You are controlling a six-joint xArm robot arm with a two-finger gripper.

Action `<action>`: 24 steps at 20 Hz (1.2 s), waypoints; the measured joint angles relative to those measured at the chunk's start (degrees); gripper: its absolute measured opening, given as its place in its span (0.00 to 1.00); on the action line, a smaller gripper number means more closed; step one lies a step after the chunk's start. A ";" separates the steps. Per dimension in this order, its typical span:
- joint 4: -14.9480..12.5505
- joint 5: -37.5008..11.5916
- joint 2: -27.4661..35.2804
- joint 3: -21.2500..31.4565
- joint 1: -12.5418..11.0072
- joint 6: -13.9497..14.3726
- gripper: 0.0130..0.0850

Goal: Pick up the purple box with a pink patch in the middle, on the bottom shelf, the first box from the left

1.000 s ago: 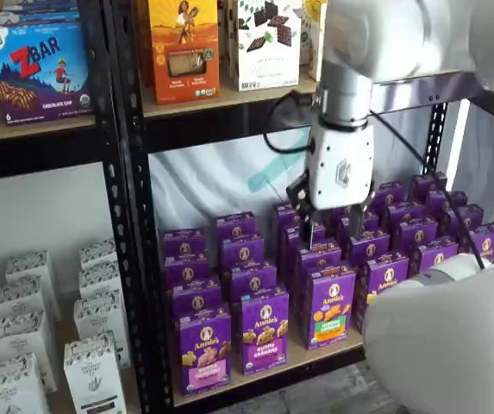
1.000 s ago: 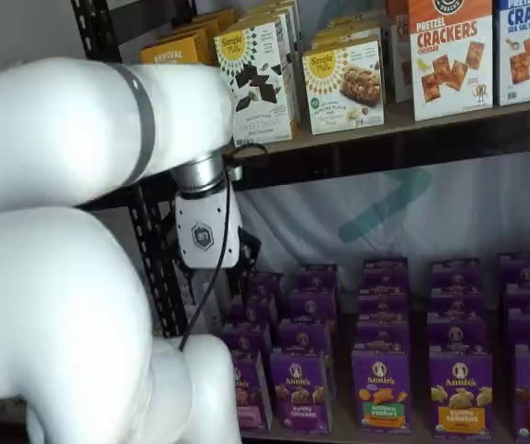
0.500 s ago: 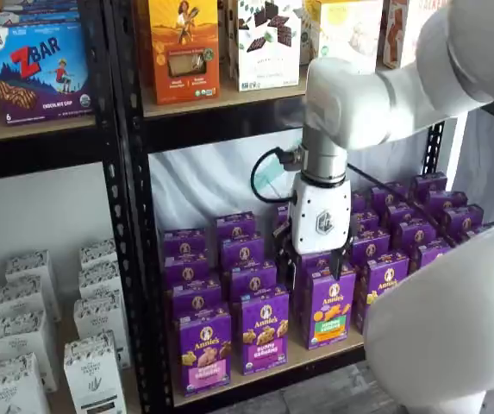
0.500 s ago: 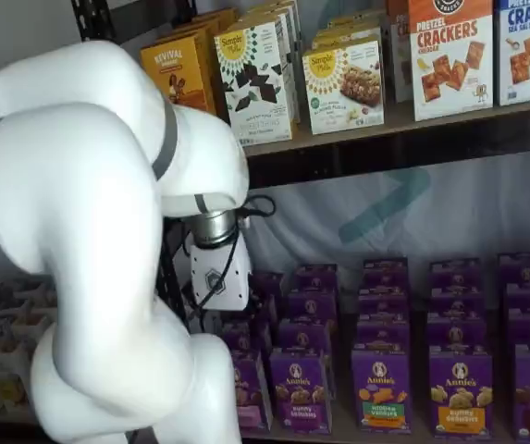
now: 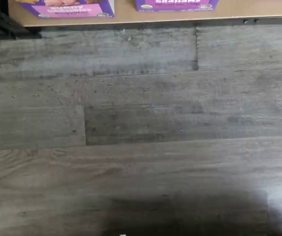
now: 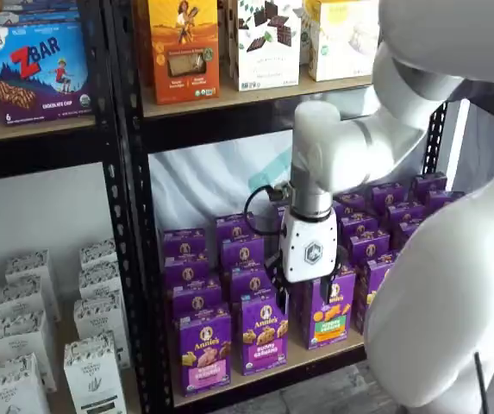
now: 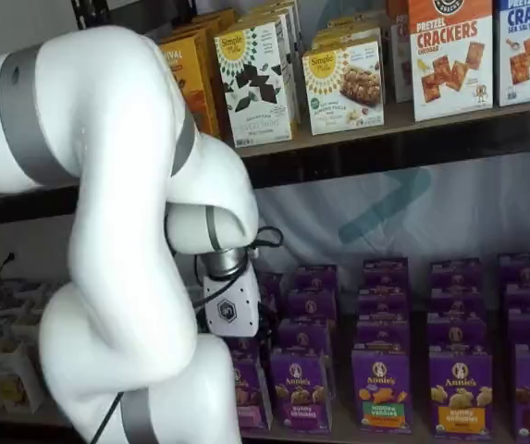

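- The step in hand looks like the approach: the white-bodied gripper with black fingers [image 6: 309, 289] hangs in front of the rows of purple cartons, with nothing held that I can see.
- The fingers are parted; dark finger stubs show beneath the white body in both shelf views.
- The small upright purple box with a round yellow logo and a pink label band [image 6: 204, 349] stands at the front of the light tan wooden bottom shelf with a black metal front edge [image 6: 264, 373], next to the black perforated post [image 6: 134, 259].
- The gripper is above and to the side of that box, nearer the purple carton with a green band [image 6: 330, 309] and the purple-banded one [image 6: 264, 330] between them.
- In the wrist view, the pink-banded box edge [image 5: 62, 7] and the shelf's front lip show beyond grey wood-plank flooring [image 5: 141, 128].
- The next move, I judge, calls for shifting sideways toward the post, lowering, and straddling the box without nudging its purple-banded neighbour.
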 joint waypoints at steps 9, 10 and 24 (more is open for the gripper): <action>1.31 -11.31 13.94 -2.61 0.25 -1.36 1.00; 1.78 -12.12 15.03 -2.96 0.47 -1.61 1.00; 3.90 -20.00 30.20 -11.21 6.08 1.63 1.00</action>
